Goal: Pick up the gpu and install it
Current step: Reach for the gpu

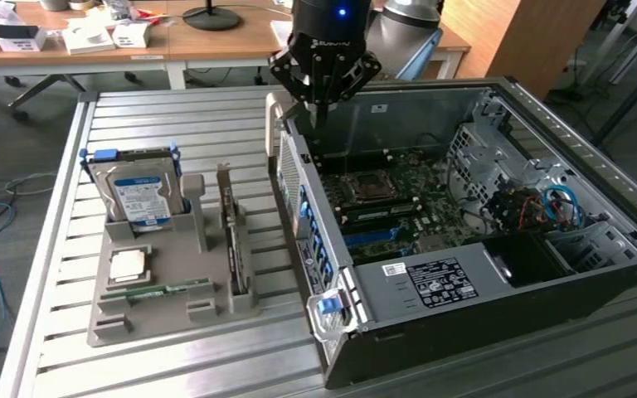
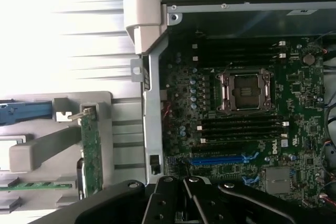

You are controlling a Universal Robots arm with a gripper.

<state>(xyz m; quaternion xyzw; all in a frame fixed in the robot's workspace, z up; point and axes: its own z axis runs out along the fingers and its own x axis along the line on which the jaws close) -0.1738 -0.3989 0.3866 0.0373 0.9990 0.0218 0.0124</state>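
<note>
The gpu (image 1: 231, 236) is a thin dark card standing on its edge in a slot of the grey parts holder (image 1: 147, 319), left of the open computer case (image 1: 463, 282) in the exterior view. In the wrist view the gpu (image 2: 91, 153) shows edge-on, green, with its pale metal bracket at one end. My gripper (image 1: 320, 123) hangs shut and empty above the case's rear wall, near the corner by the holder, well apart from the card. The gripper's dark linkage (image 2: 185, 200) sits over the motherboard (image 2: 310, 129) near the blue expansion slot (image 2: 218, 158).
The holder also carries a silver hard drive (image 1: 136, 195) with a blue-white label, a square processor chip (image 1: 128, 265) and a green memory stick (image 1: 169, 290). An open CPU socket (image 2: 245, 90) and cables (image 1: 540, 207) lie inside the case. A desk (image 1: 196, 41) stands behind the slatted table.
</note>
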